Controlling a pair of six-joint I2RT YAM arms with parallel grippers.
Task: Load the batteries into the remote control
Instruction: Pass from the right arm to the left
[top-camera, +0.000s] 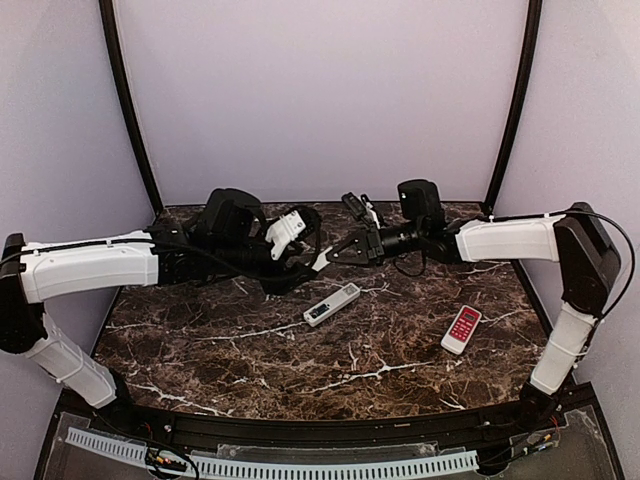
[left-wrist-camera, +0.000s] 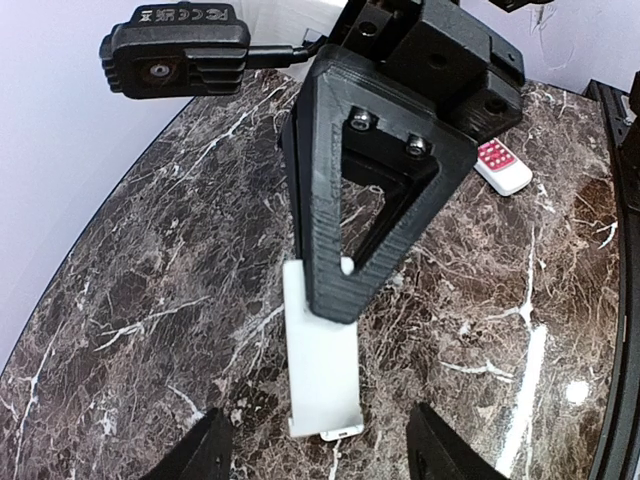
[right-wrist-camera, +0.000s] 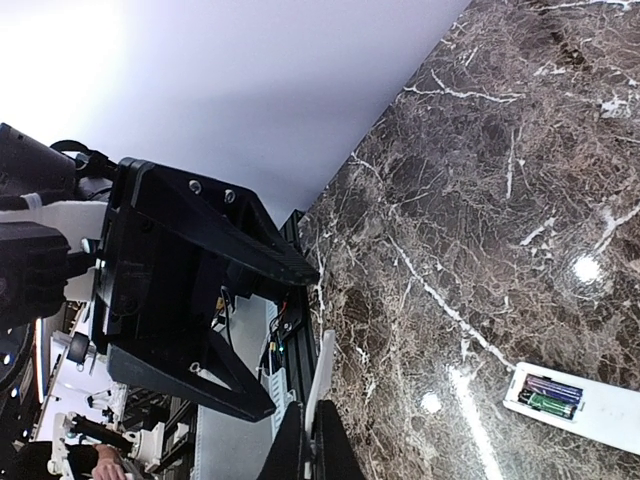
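The remote control (top-camera: 332, 303) lies flat on the surface (top-camera: 200, 340) near the right claw (right-wrist-camera: 312, 445), clamped on a thin white cover (left-wrist-camera: 320, 370), while the left claw (left-wrist-camera: 320, 412) stands apart.

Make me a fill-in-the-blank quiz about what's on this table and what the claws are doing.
The right claw grips a flat ____ cover.
The left claw is ____.
The long remote holds ____ batteries.
The short remote is white and ____.
Missing: white, open, two, red.
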